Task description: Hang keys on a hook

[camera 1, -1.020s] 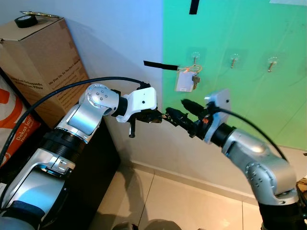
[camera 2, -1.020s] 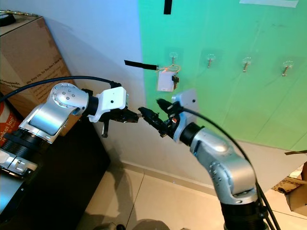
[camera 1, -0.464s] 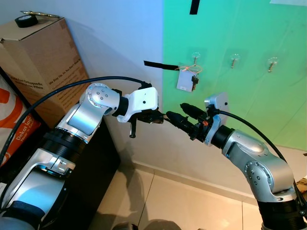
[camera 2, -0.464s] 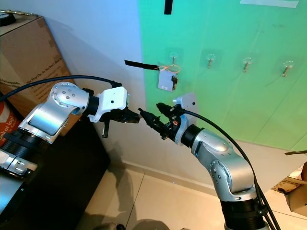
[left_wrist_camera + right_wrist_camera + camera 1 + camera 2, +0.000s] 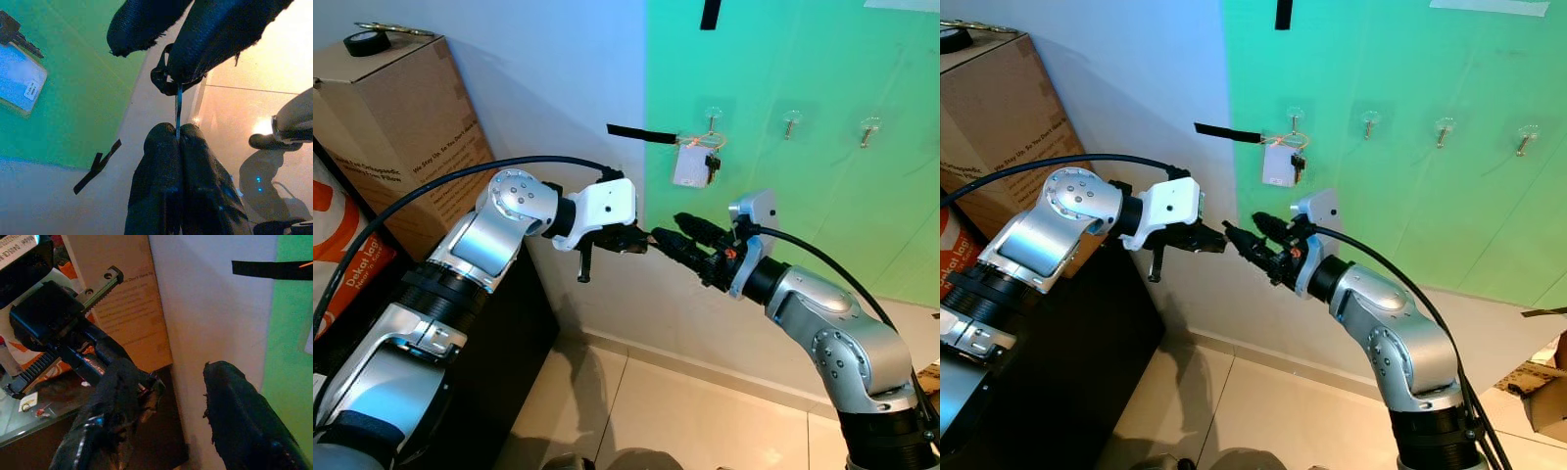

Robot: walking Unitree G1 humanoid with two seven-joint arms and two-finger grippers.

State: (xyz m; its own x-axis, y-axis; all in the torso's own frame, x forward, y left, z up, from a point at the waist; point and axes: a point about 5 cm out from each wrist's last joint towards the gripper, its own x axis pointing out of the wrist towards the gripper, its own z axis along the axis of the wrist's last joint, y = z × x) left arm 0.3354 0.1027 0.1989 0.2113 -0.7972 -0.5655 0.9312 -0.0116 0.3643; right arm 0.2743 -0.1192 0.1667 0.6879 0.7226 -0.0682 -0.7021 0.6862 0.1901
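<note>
While hung on hook [image 5: 712, 117], keys [image 5: 693, 164] above both grippers.

You're looking at a home corner set up as a test spot: a green sheet [image 5: 803, 196] taped to the white wall carries a row of stick-on hooks [image 5: 790, 121], left of it a cardboard box [image 5: 401, 127], below it tiled floor [image 5: 685, 411].

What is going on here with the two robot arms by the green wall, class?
The keys with their white tag already hang on the first hook on the green wall. Below them the two grippers meet tip to tip. The left gripper is shut on a thin strip, whose far end sits against a finger of the open right gripper. The other hooks are bare.
</note>
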